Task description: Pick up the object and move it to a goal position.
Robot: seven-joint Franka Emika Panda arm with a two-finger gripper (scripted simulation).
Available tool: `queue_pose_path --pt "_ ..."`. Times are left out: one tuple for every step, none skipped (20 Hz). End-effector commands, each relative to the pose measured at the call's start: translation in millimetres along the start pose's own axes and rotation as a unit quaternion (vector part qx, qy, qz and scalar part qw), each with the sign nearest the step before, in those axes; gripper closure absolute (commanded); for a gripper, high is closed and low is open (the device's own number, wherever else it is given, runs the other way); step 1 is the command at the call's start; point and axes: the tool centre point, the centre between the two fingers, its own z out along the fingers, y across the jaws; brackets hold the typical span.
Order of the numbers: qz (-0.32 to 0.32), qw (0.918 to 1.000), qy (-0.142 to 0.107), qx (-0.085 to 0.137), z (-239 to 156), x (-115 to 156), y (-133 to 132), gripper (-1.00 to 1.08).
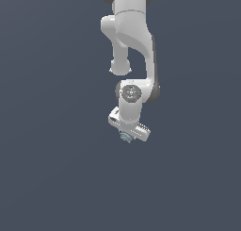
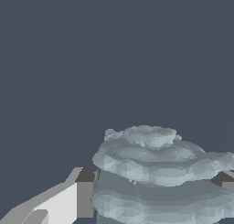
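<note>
The object [image 2: 155, 173] is a pale blue-grey ridged block that fills the space between my two fingers in the wrist view. One finger [image 2: 84, 193] presses its side, and the other finger [image 2: 225, 178] shows at the frame's edge on the opposite side. In the exterior view only a small pale part of the object [image 1: 125, 137] peeks out below the white hand. My gripper [image 1: 127, 136] is shut on the object, its fingertips mostly hidden by the hand and wrist.
A plain dark grey-blue surface [image 1: 56, 178] spreads all around. The white arm [image 1: 134, 37] hangs down from the top of the exterior view above the hand.
</note>
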Motion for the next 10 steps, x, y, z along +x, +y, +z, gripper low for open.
queue_pose_path --pt "0.0 1.0 0.0 0.0 -1 0 0 1.08" --pt "0.0 1.0 0.0 0.0 -3 0 -1 1.08" --pt "0.0 1.0 0.0 0.0 -5 -1 -1 1.08" --pt "0.0 1.0 0.0 0.0 -7 -1 -2 1.08" --pt "0.0 1.0 0.0 0.0 -11 -1 -2 1.08" --pt "0.0 1.0 0.0 0.0 -15 -2 -3 1.08" --pt "0.0 1.0 0.0 0.0 -19 -2 -4 1.08" --pt "0.0 1.0 0.0 0.0 -25 -3 -6 1.08" --pt "0.0 1.0 0.0 0.0 -31 -4 -7 1.08" --pt "0.0 1.0 0.0 0.0 -37 -4 -8 1.08"
